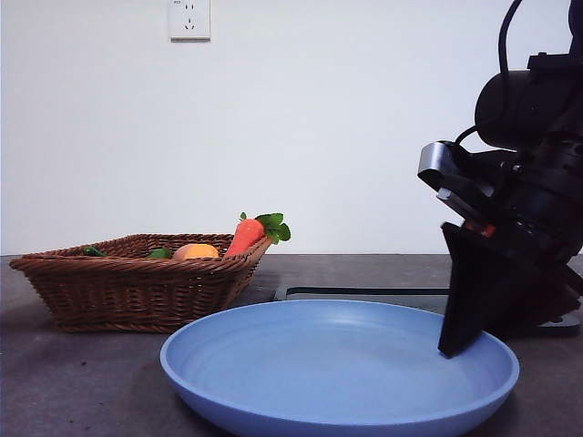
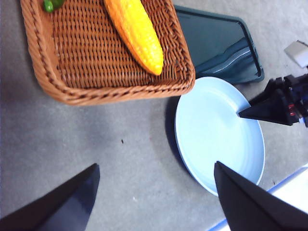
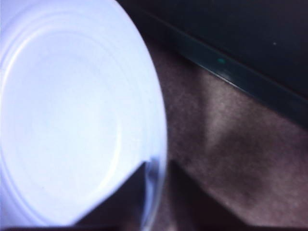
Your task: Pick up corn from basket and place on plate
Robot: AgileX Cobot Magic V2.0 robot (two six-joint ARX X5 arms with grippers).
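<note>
The corn [image 2: 134,31], a long yellow-orange cob, lies in the brown wicker basket [image 2: 72,91]. In the front view the basket [image 1: 137,291] stands at the left and its wall hides the corn. The light-blue plate [image 1: 337,364] sits in front, beside the basket. My right gripper [image 1: 451,350] reaches down to the plate's right rim; in its own view its jaws straddle the plate rim [image 3: 155,183], shut on it. My left gripper [image 2: 156,164] hovers high over the bare table between basket and plate [image 2: 216,130], open and holding nothing.
A carrot with green leaves [image 1: 246,235] and a round orange fruit [image 1: 196,250] poke above the basket, with a green item [image 2: 50,5] in its corner. A flat black tray [image 2: 216,43] lies behind the plate. A wall socket [image 1: 189,18] is on the back wall.
</note>
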